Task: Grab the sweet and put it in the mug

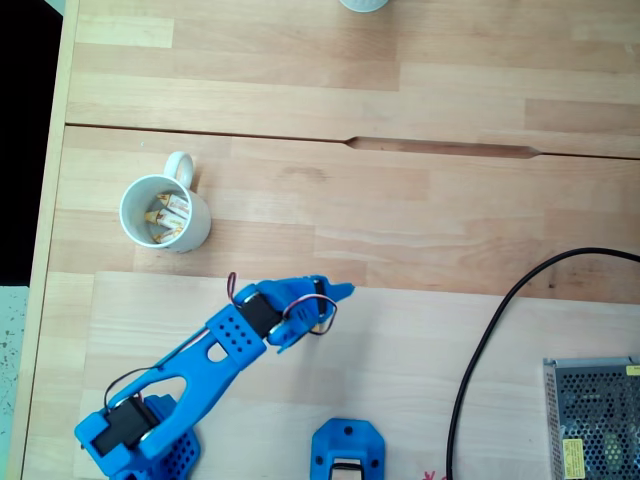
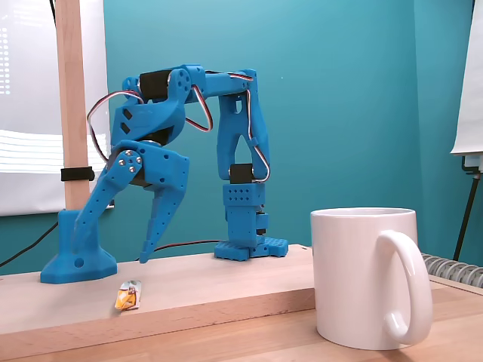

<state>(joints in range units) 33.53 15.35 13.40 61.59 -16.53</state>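
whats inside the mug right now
In a fixed view from above, the mug holds a few wrapped sweets with orange ends. Its bottom beneath them is covered.

bare worktop (image 1: 400, 330) lies open ahead of and beside the end effector (image 1: 335, 292). the mug (image 1: 165, 213) stands apart from it, mouth unobstructed, sweets (image 1: 170, 215) already inside. a black cable (image 1: 480, 360) curves across the worktop on its far side.

No readable text; yellow label on the metal box (image 1: 596, 418) too blurred.
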